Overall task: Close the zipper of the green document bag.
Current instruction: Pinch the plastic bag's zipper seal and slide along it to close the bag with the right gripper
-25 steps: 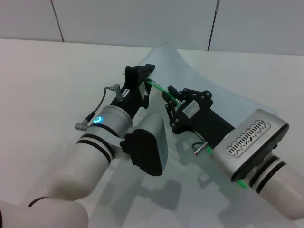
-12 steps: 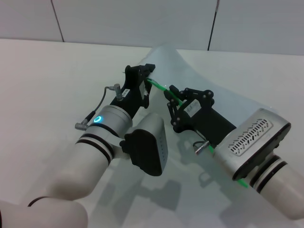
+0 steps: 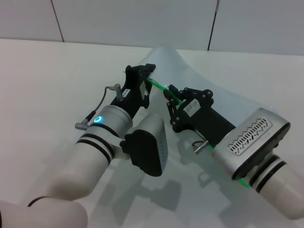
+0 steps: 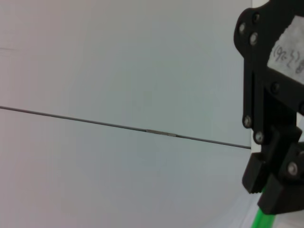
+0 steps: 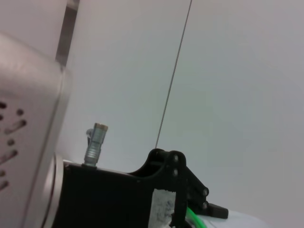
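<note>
The green document bag [image 3: 216, 92] is a translucent pale sheet held up off the table between my two arms. Its zipper [image 3: 159, 86] is a thin bright green strip running from the upper left down under my right arm. My left gripper [image 3: 147, 76] is shut on the strip's far end. A short way along it, my right gripper [image 3: 170, 96] is shut on the zipper too. The left wrist view has the right gripper's black fingers [image 4: 274, 190] over the zipper [image 4: 260, 219]. In the right wrist view the zipper [image 5: 194, 217] shows beside the left arm's black gripper body [image 5: 171, 190].
A white table [image 3: 47, 71] spreads to the left and front. A white panelled wall [image 3: 142, 19] stands behind it. My left arm's black camera housing [image 3: 145, 152] sits close to my right arm's black body [image 3: 209, 126].
My right gripper has closed further on the zipper. The left arm and the bag have stayed put.
</note>
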